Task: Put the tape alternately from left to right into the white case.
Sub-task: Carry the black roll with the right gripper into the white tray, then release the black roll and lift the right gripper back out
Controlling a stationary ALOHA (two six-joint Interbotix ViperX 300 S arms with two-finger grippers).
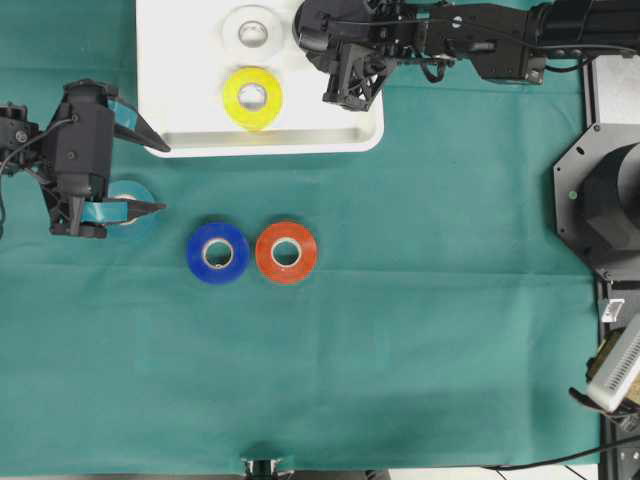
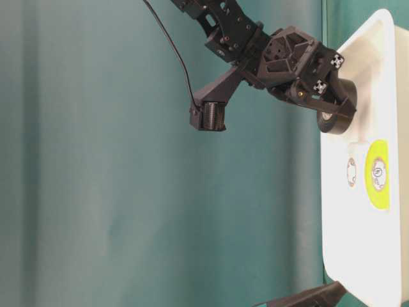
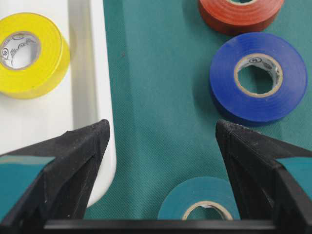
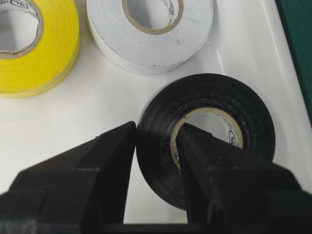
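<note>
The black roll of electrical tape with its pale cardboard core [image 4: 204, 141] is sitting in the lower middle of the right wrist view, and the right gripper [image 4: 156, 151] is pinching its wall, one finger outside the roll and the other inside the core. Only this view is showing that grip in full; in the overhead view the arm is covering most of the roll, and in the table-level view just a dark edge of it [image 2: 333, 123] is peeking out beneath the gripper at the upper right. The roll is lying over the large shallow white plastic case with rounded corners [image 4: 273, 58].

The white roll [image 4: 151, 34] and the yellow roll [image 4: 34, 48] are lying flat in the case, at the top of that frame. In the overhead view they are sitting one above the other near the top centre, white [image 1: 252, 32] above yellow [image 1: 252, 97].

On the green cloth [image 1: 400, 330], the blue roll [image 1: 218, 252] and the orange-red roll [image 1: 287, 252] are lying just beside each other below the case. The left gripper [image 1: 150, 178] is standing wide and holding nothing, at the left edge. The teal roll [image 3: 197, 204] is lying between its fingers, clearest in the left wrist view, mostly hidden overhead.
</note>
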